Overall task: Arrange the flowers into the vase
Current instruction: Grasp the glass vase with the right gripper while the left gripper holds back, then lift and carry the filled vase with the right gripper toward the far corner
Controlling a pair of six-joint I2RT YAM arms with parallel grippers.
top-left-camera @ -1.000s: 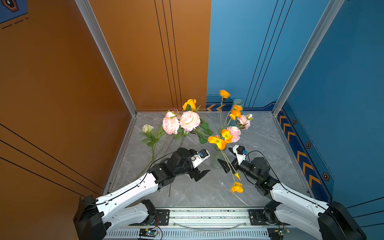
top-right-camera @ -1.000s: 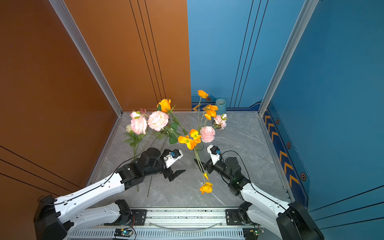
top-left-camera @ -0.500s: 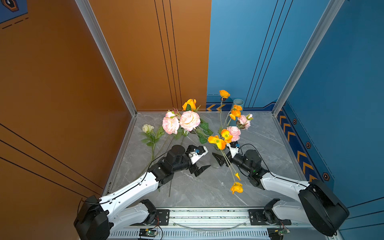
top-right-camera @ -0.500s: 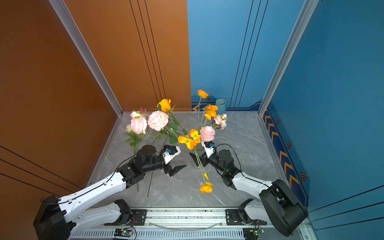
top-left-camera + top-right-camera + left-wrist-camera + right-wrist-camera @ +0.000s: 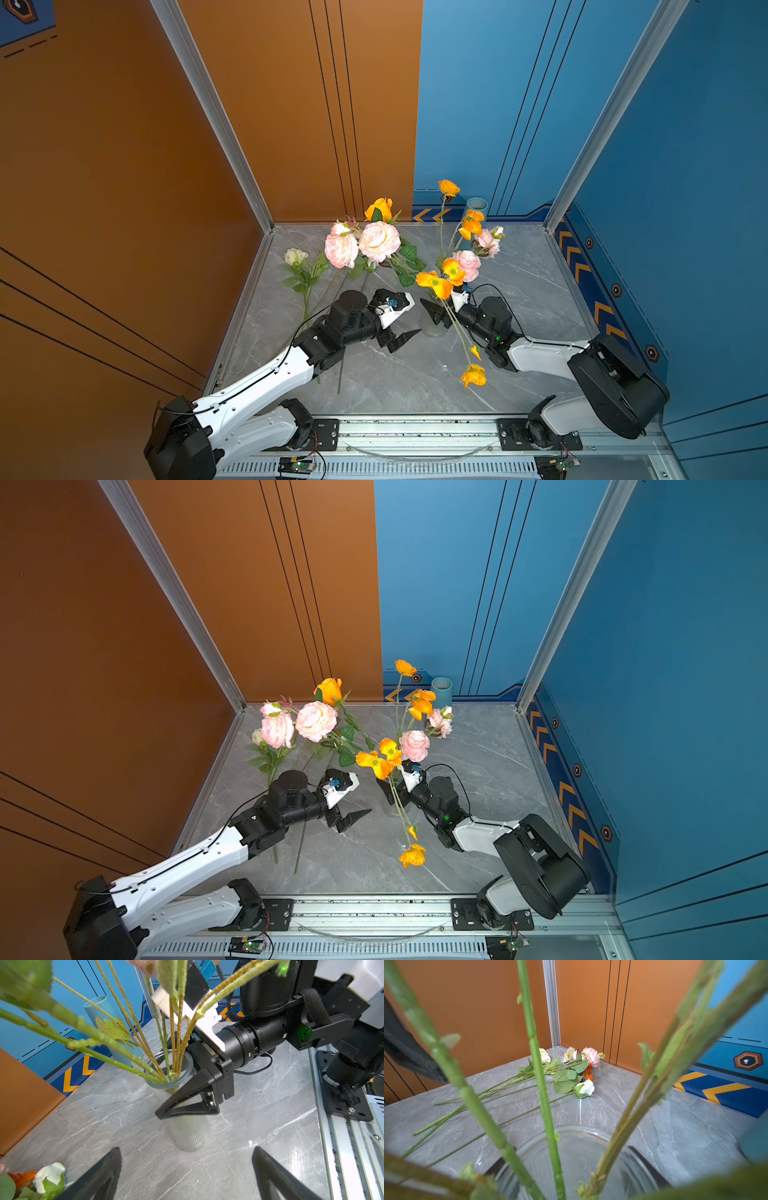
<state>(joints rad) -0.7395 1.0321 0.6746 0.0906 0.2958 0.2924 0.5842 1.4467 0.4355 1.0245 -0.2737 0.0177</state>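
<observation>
Presently the ribbed glass vase [image 5: 187, 1132] stands upright near the middle of the grey marble table [image 5: 528, 299]. Several flowers [image 5: 379, 241] are in it, their stems [image 5: 176, 1043] fanning out of the mouth. Pink and orange blooms lean left, right and toward the back wall.

The right gripper [image 5: 434, 311] straddles the vase just below the rim. In the left wrist view its near finger [image 5: 187, 1103] crosses the glass wall. Whether the claw is clenched on the vase or only surrounds it cannot be told.

The left gripper [image 5: 187, 1178] hovers high over the table just left of the vase, released wide and grasping nothing.

More flowers lie loose on the table [image 5: 571, 1068] toward the back left corner, stems flat, a white bud [image 5: 584, 1087] nearest.

A light blue cup [image 5: 476, 205] stands against the back wall.
</observation>
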